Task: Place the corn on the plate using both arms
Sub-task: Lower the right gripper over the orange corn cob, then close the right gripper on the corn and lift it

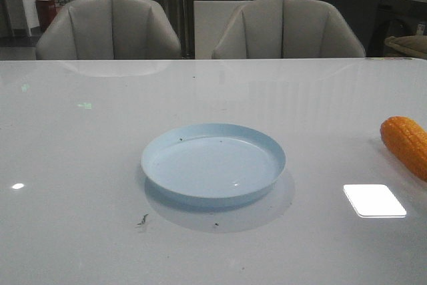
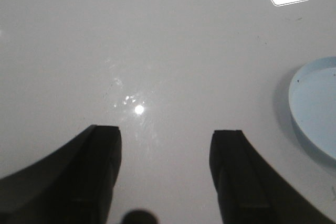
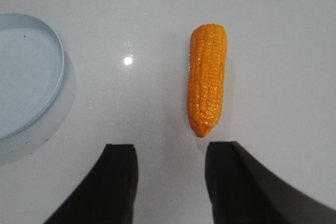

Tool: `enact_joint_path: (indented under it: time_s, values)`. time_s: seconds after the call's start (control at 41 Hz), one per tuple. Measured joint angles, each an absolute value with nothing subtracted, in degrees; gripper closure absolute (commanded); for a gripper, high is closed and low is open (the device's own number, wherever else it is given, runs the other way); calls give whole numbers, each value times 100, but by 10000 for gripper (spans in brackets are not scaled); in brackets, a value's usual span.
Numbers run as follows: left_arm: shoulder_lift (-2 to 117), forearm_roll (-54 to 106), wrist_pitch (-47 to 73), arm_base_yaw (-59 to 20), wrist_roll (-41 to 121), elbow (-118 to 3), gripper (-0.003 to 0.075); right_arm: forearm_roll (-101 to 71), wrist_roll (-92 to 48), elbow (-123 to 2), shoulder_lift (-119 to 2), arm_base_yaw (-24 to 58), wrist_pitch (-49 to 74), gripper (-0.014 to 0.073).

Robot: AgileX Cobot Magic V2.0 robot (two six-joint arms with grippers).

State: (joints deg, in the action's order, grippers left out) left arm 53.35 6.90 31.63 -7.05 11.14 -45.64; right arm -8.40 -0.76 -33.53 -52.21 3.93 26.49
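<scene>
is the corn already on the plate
No, the corn lies on the bare table off to the right of the plate, apart from it, and the plate holds nothing.

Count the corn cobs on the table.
1. The corn lies at the table's right edge, right of the plate, partly cut off in front view; none else shows.

Both grippers' fingers (image 2: 100, 166) (image 3: 118, 182) are matte black, broad, and curved.

Plate (image 1: 213, 163): round, shallow, pale blue, low raised rim, few dark specks, sitting flat and empty. Corn cob (image 1: 405, 143): orange-yellow, bumpy kernel rows, tapered, lying on its side well right of plate.
</scene>
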Motion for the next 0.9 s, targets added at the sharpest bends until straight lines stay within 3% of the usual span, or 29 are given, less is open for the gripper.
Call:
enact_joint_path:
  time_s: [0.195,0.439,0.902]
  values:
    - [4578,669,3172,-705,1114,-3857,282,-853,0,-3669,-5584,247,2845,167]
    - [4426,669,3130,-705,1114,-3829,282,-681,0,-4901,-6812,22,3036,13]
    - [4436,659,3125,-705,1114,-3829,282,-645,0,-6260,-9552,22,3093,8]
